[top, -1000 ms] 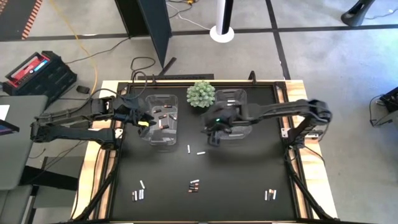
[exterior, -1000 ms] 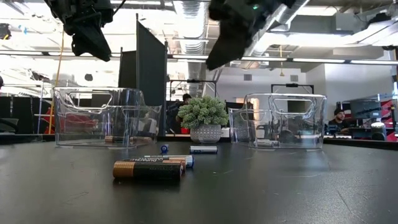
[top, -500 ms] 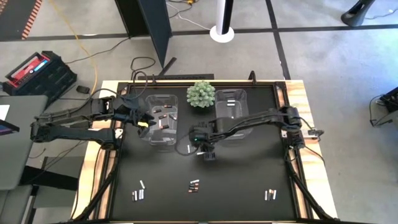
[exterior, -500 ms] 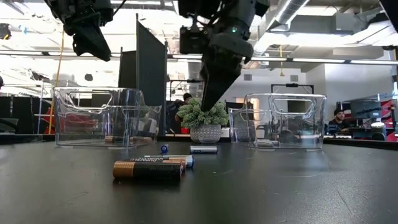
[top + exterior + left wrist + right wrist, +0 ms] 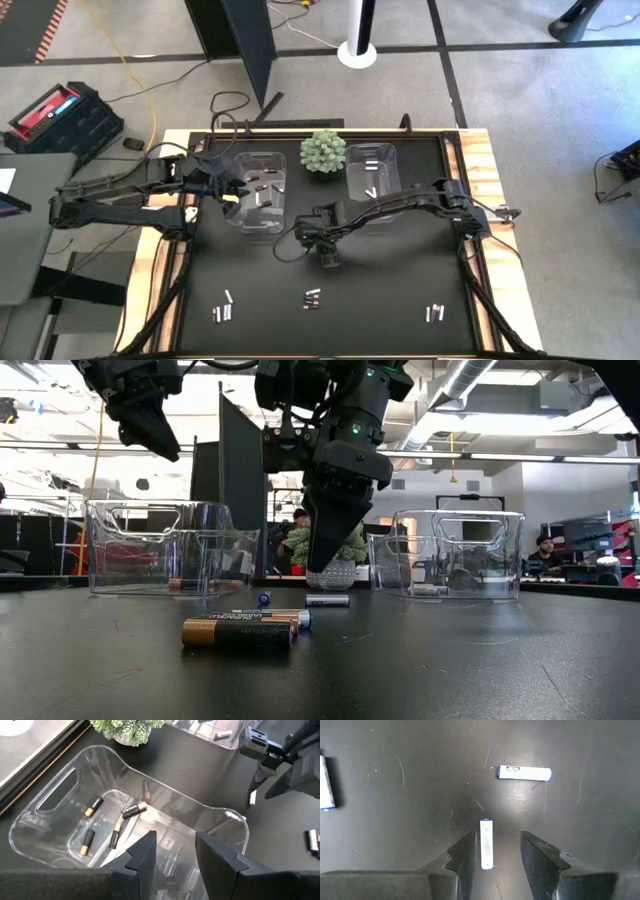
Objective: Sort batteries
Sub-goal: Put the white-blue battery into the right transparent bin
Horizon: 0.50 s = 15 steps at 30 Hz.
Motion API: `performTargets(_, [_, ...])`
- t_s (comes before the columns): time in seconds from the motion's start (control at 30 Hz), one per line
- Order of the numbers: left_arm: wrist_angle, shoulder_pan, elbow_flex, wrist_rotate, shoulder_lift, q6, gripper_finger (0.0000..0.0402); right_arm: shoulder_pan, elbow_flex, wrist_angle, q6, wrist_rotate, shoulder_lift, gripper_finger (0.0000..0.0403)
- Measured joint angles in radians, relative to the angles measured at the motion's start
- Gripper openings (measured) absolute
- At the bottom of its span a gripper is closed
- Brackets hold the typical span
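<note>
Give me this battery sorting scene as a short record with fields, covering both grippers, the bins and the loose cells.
left gripper: open, empty, above the left bin
left bin contents: dark batteries with copper ends
right gripper: open, low over the table, a white battery between its fingers, not gripped
right bin: pale batteries
plant: between the bins
near edge: three small groups of loose batteries

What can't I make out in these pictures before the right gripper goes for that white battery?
- High view: right gripper hides the white cylindrical battery beneath it.
- Low view: brands of the dark, copper-ended batteries blurred.
- High view: contents of the right clear plastic bin too small to count.
</note>
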Motion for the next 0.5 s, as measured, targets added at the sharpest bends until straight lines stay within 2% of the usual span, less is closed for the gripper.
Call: performTargets(0.5, [0.0, 0.0, 0.0, -0.001, 0.0, 0.037, 0.0133, 0.007, -0.037, 0.003, 0.028, -0.002, 0.0, 0.0168])
